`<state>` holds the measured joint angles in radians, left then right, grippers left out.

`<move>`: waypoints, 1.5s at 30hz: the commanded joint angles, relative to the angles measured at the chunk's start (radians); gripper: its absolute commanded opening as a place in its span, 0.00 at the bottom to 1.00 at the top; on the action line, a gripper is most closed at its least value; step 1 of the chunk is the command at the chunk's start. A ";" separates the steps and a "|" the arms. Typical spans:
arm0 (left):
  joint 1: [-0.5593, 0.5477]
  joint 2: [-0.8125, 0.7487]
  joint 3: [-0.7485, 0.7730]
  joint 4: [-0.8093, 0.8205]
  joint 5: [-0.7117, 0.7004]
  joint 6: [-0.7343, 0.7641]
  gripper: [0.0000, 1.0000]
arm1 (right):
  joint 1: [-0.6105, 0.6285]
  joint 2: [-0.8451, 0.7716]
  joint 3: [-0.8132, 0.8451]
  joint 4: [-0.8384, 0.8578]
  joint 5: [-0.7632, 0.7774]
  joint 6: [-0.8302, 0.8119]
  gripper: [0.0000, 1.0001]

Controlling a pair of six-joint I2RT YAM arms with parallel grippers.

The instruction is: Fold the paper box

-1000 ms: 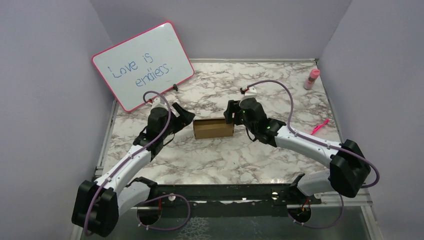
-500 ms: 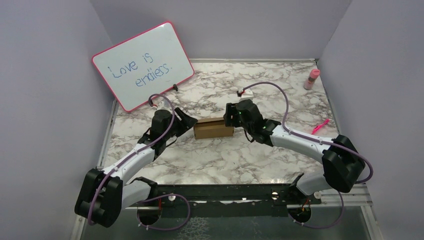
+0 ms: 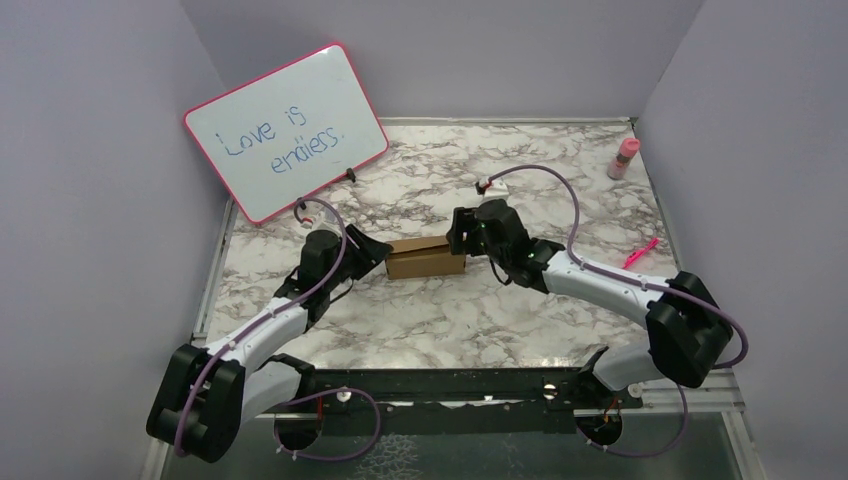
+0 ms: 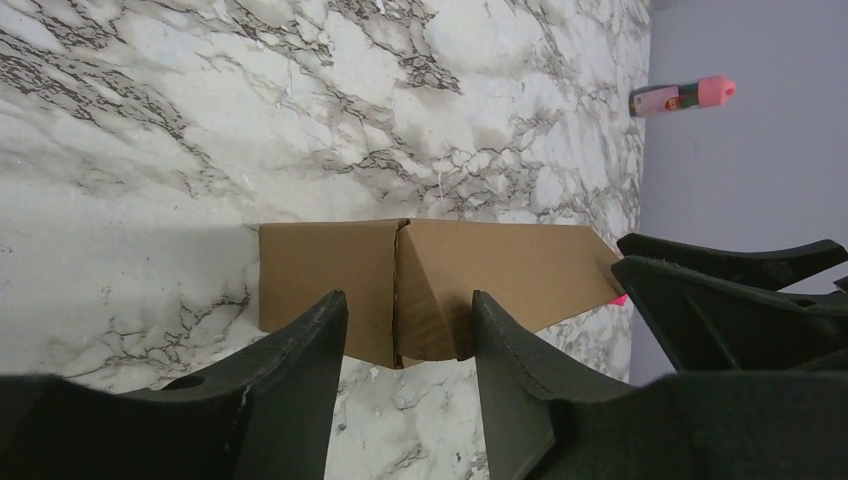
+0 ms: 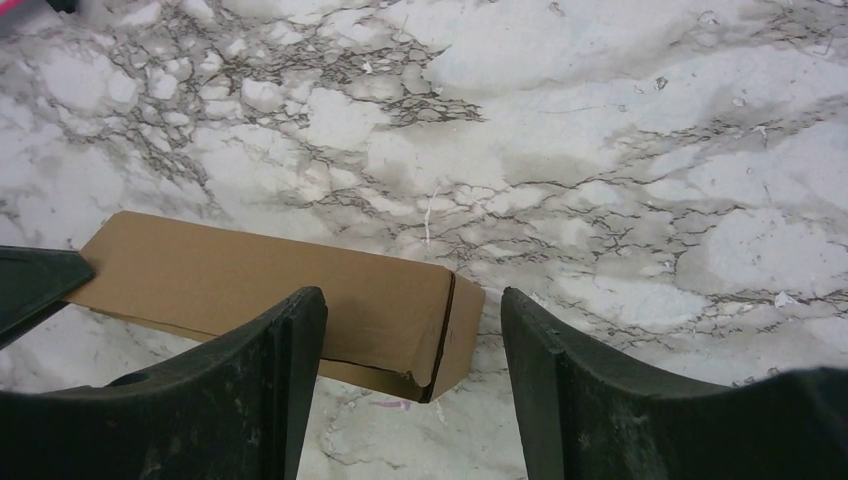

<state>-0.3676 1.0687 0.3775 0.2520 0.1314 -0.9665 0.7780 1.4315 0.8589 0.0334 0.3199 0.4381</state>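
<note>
The paper box (image 3: pixel 426 257) is a small, not fully closed brown carton lying lengthwise in the middle of the marble table. My left gripper (image 3: pixel 376 250) is at its left end. In the left wrist view the two black fingertips straddle the near corner of the paper box (image 4: pixel 450 275), and the left gripper (image 4: pixel 409 300) is open, with table showing between the fingers. My right gripper (image 3: pixel 456 234) is at the box's right end. In the right wrist view the right gripper (image 5: pixel 412 305) stands open over the end of the box (image 5: pixel 280 285), with a gap beside the right finger.
A pink-framed whiteboard (image 3: pixel 285 130) leans at the back left. A pink bottle (image 3: pixel 624 158) stands at the back right by the wall, and a pink pen (image 3: pixel 640 253) lies right of the right arm. Grey walls close in three sides.
The left gripper has moved in to the box's left end and its jaws have narrowed. The right arm has shifted slightly, and the box has barely moved.
</note>
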 commanded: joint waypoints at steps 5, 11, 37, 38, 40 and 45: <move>0.005 0.050 -0.046 -0.003 0.004 0.013 0.44 | -0.125 -0.091 -0.028 0.027 -0.259 0.105 0.69; 0.005 0.062 -0.049 0.000 0.005 0.023 0.42 | -0.201 -0.081 -0.065 0.059 -0.418 0.155 0.61; 0.018 0.098 -0.129 0.065 0.030 0.001 0.41 | -0.363 0.121 -0.349 0.381 -0.724 0.179 0.40; 0.022 0.101 -0.134 0.067 0.037 -0.004 0.41 | -0.364 0.143 -0.355 0.391 -0.727 0.175 0.39; 0.033 0.103 -0.151 0.083 0.057 -0.024 0.41 | -0.364 0.173 -0.367 0.407 -0.736 0.164 0.36; 0.063 0.104 -0.182 0.138 0.102 -0.075 0.47 | -0.365 0.211 -0.383 0.440 -0.751 0.165 0.35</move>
<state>-0.3309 1.1404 0.2581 0.4942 0.2001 -1.0306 0.4149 1.5585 0.5461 0.6384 -0.4618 0.6636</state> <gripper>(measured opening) 0.448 0.363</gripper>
